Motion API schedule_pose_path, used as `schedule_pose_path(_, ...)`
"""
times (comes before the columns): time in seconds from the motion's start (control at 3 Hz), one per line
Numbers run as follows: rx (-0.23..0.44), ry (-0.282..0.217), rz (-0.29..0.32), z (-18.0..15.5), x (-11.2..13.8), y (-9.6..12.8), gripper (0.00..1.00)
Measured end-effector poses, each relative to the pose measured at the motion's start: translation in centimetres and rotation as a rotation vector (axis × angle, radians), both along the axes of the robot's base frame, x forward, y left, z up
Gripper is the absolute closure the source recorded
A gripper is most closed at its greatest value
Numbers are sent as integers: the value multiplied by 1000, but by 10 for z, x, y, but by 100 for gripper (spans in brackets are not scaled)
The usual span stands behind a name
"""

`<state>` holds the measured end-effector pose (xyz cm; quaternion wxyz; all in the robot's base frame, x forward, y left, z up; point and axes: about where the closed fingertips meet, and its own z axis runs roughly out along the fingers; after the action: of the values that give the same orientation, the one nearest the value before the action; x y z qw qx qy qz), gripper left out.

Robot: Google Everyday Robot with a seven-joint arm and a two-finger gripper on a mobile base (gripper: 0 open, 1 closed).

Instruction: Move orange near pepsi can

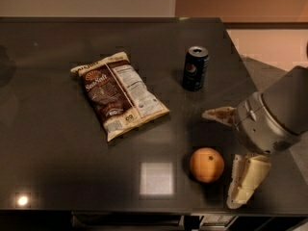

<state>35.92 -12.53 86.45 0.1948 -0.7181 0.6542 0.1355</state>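
Observation:
The orange (207,164) rests on the dark table (57,177) near its front edge, stem dot facing up. The pepsi can (195,68) stands upright farther back, well apart from the orange. My gripper (226,155) hovers at the right, just beside the orange. Its two cream fingers are spread wide: one fingertip (217,114) points left above the orange, the other finger (246,179) hangs down to the orange's right. The orange lies near the gap between them and is not held.
A brown-and-cream chip bag (118,93) lies flat left of the can. The table's right edge runs close behind my arm (279,114), with floor beyond. A bright light reflection (156,178) sits left of the orange.

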Motion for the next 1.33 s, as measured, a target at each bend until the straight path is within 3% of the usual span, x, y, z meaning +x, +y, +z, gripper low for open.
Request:
schedule_pose_path(0.67,22,31,16,-14,-8,9,0)
schedule_pose_path(1.0,34,43,20,-16,-10,14,17)
schedule_pose_path(1.33,38,48,21,-17,-11,16,41)
